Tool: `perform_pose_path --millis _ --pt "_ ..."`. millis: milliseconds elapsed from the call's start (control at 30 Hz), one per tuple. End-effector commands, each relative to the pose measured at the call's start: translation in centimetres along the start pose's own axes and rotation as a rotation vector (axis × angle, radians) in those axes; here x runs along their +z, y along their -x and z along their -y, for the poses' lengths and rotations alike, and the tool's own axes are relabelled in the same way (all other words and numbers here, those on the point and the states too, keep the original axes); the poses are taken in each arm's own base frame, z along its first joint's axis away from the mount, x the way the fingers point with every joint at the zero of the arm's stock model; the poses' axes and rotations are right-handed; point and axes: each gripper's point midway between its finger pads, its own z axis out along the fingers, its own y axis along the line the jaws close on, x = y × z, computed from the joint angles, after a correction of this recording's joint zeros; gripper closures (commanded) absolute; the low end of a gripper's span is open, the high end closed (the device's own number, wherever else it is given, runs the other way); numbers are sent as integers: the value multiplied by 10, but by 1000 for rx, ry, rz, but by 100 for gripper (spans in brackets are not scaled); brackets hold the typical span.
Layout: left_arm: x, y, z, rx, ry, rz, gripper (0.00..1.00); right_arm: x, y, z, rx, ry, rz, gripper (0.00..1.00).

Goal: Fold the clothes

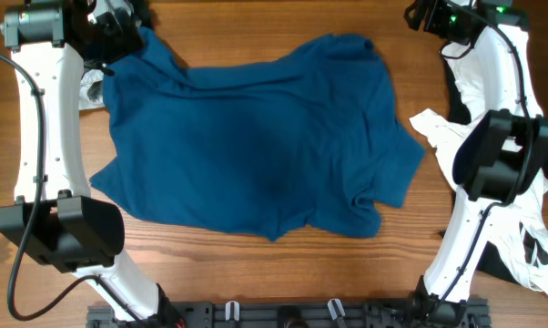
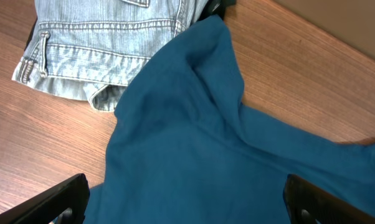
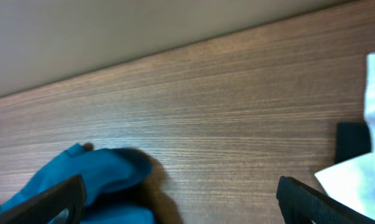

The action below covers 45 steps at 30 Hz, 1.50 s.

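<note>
The dark blue garment (image 1: 256, 137) is spread, rumpled and unfolded, across the middle of the worktop (image 1: 256, 264). The left hand (image 2: 187, 205) and right hand (image 3: 181, 202) are held wide open and empty over the worktop's far corners. The garment's far corners likely need to be grasped next.

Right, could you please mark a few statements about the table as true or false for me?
1. The dark blue garment is folded into a neat square. False: it lies spread out and rumpled on the table.
2. A light denim piece lies at one corner of the blue garment. True.
3. The left gripper is shut on the cloth. False: its fingers stand wide apart above it.
4. The right gripper is open over bare wood. True.
5. The white garment lies on top of the blue one. False: it lies beside it, by the right arm.
</note>
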Motion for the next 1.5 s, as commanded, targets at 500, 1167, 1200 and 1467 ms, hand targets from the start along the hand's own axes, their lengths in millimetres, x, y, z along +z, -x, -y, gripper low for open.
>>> perform_pose_path --millis 500,1167,1200,1467 --pt "-9 2 3 21 -17 11 0 106 -67 -85 380 311 -165 42" --pt "-9 2 3 21 -18 12 0 137 -125 -71 360 184 -283 61" --pt "-9 2 3 21 -18 12 0 137 -120 -64 366 183 -266 70" --pt "-9 8 6 20 -27 37 0 24 8 -22 184 218 31 96"
